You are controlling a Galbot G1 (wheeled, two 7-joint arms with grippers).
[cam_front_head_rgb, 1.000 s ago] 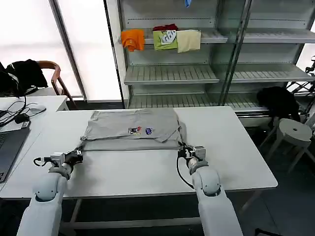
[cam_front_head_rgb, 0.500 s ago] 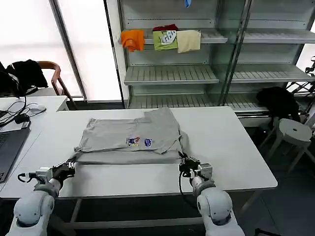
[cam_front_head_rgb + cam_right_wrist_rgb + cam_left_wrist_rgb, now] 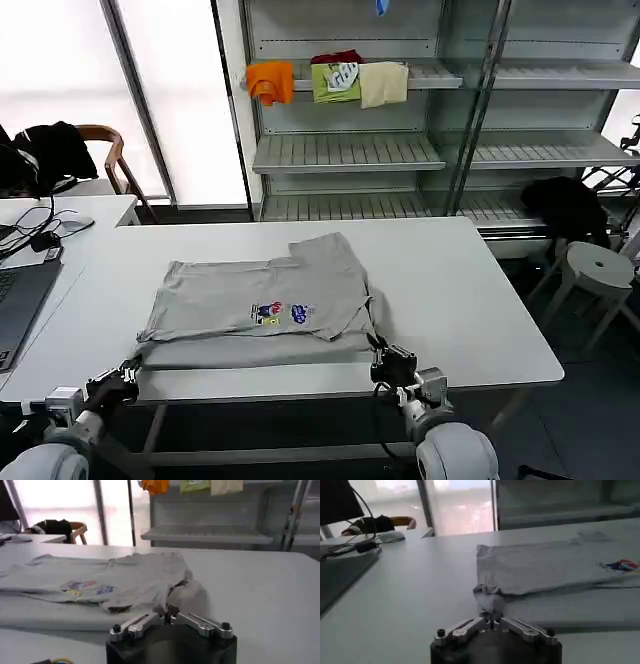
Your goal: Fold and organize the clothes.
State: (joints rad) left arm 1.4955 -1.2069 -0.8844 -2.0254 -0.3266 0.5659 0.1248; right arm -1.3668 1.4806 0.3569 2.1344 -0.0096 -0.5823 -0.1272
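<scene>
A light grey short-sleeved shirt (image 3: 260, 298) with a small multicoloured chest print lies partly folded on the white table (image 3: 470, 290), near its front edge. My left gripper (image 3: 128, 374) is shut on the shirt's near left corner (image 3: 487, 601) at the table's front edge. My right gripper (image 3: 382, 353) is shut on the near right corner (image 3: 175, 594). In the left wrist view the shirt (image 3: 555, 572) stretches away from the pinched corner; in the right wrist view the shirt (image 3: 115, 580) does the same.
Orange (image 3: 270, 80), green (image 3: 336, 80) and cream (image 3: 383, 82) cloths hang on the metal shelving (image 3: 350, 150) behind the table. A side desk with a laptop (image 3: 20, 290) stands at the left, a chair with a black garment (image 3: 55, 150) beyond it, a stool (image 3: 598, 268) at the right.
Both grippers have drawn back toward the table's front edge, dragging the shirt's near corners with them. The whole shirt has slid closer to me.
</scene>
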